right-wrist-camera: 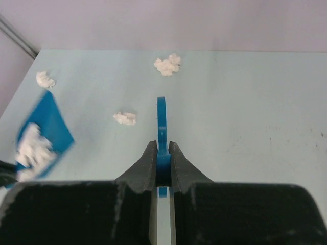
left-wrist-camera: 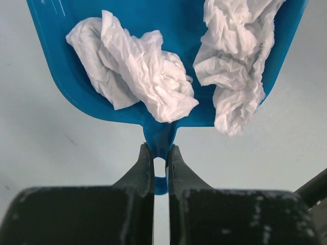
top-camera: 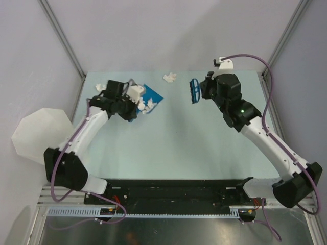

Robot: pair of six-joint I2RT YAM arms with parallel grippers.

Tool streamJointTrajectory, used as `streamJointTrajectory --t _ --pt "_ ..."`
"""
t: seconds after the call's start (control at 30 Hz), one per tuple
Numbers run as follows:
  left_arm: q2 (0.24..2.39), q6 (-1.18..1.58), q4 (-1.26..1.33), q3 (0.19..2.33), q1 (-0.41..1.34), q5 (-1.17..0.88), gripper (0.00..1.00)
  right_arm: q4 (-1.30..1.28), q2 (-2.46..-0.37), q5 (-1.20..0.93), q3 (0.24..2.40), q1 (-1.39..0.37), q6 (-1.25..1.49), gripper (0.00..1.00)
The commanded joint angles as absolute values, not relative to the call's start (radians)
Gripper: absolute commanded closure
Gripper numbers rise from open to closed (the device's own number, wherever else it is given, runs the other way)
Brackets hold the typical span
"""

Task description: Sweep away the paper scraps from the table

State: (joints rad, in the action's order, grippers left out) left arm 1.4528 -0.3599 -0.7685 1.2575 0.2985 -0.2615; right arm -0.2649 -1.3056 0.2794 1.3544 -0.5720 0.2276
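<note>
My left gripper (left-wrist-camera: 160,153) is shut on the handle of a blue dustpan (left-wrist-camera: 186,20), seen at the table's far left in the top view (top-camera: 153,94). Two crumpled paper scraps lie in the pan, one on the left (left-wrist-camera: 138,71) and one on the right (left-wrist-camera: 235,61). My right gripper (right-wrist-camera: 162,150) is shut on a blue brush (right-wrist-camera: 161,120), held over the far right of the table (top-camera: 194,91). Loose scraps lie on the pale green table (top-camera: 194,143): one at the far edge (right-wrist-camera: 167,64), one nearer (right-wrist-camera: 125,118), one at the far left (right-wrist-camera: 45,79).
A translucent white bin (top-camera: 41,133) stands off the table's left edge. Metal frame posts rise at the far corners. The right wrist view shows the dustpan (right-wrist-camera: 48,122) at its left edge.
</note>
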Motion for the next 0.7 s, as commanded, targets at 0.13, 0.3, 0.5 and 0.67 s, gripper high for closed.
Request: streamJointTrajectory --t 0.13,0.3,0.5,0.67 --pt "1.224 -0.155 -0.804 1.391 0.109 -0.362 1.0 -0.342 -1.238 0.288 1.27 -0.565 0.229 1.0" --pt "1.106 -0.118 -0.839 1.422 -0.027 -0.38 1.0 -0.331 -1.235 0.253 1.244 -0.552 0.241 1.0" --pt "0.982 -0.083 -0.906 1.453 -0.262 -0.504 1.0 -0.337 -1.269 0.204 1.22 -0.552 0.244 1.0" --pt "0.897 -0.068 -0.923 1.451 -0.52 -0.704 1.0 -0.348 -1.284 0.176 1.204 -0.554 0.238 1.0"
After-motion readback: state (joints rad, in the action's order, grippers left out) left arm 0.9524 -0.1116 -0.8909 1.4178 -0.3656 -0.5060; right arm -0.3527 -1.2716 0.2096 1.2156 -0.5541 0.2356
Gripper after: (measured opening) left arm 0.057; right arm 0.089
